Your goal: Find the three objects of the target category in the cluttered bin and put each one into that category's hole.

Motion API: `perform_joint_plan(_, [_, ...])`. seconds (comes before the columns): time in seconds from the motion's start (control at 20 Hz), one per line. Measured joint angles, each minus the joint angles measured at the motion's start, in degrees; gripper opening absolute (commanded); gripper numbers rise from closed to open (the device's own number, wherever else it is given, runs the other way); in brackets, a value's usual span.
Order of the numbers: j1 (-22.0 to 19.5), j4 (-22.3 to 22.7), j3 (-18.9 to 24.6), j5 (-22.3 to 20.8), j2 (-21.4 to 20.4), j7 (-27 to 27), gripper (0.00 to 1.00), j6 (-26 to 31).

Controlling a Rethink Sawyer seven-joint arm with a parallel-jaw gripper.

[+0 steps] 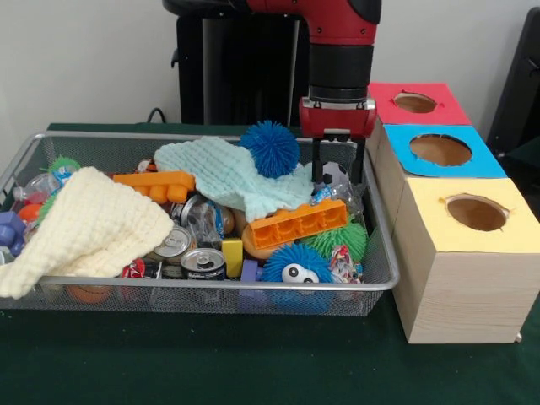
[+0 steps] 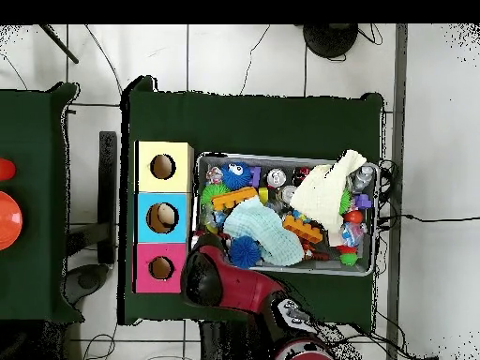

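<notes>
A wire-mesh bin [image 1: 384, 283] holds mixed clutter. A blue spiky ball [image 1: 270, 148] rests on a mint cloth [image 1: 221, 173]. Another blue spiky ball with eyes [image 1: 295, 266] lies at the front, beside a green spiky ball [image 1: 344, 240]. Two orange toy bricks [image 1: 297, 224] [image 1: 157, 184] lie across the pile. My gripper [image 1: 337, 169] hangs over the bin's right end, fingers apart, with a black-and-white ball [image 1: 335, 174] showing between them; contact is not visible. In the overhead view the red arm [image 2: 225, 281] covers the gripper.
Three boxes with round holes stand beside the bin: red [image 1: 415, 102], blue [image 1: 440, 150], yellow [image 1: 477, 213]. The blue hole [image 2: 163, 217] shows something tan inside. A cream cloth [image 1: 93, 228] covers the bin's left end; drink cans [image 1: 202, 263] lie at the front.
</notes>
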Motion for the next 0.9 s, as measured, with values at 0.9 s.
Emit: perform_joint_plan(0.9, [0.8, 0.0, 0.1, 0.0, -0.1, 0.0, 1.00, 0.0])
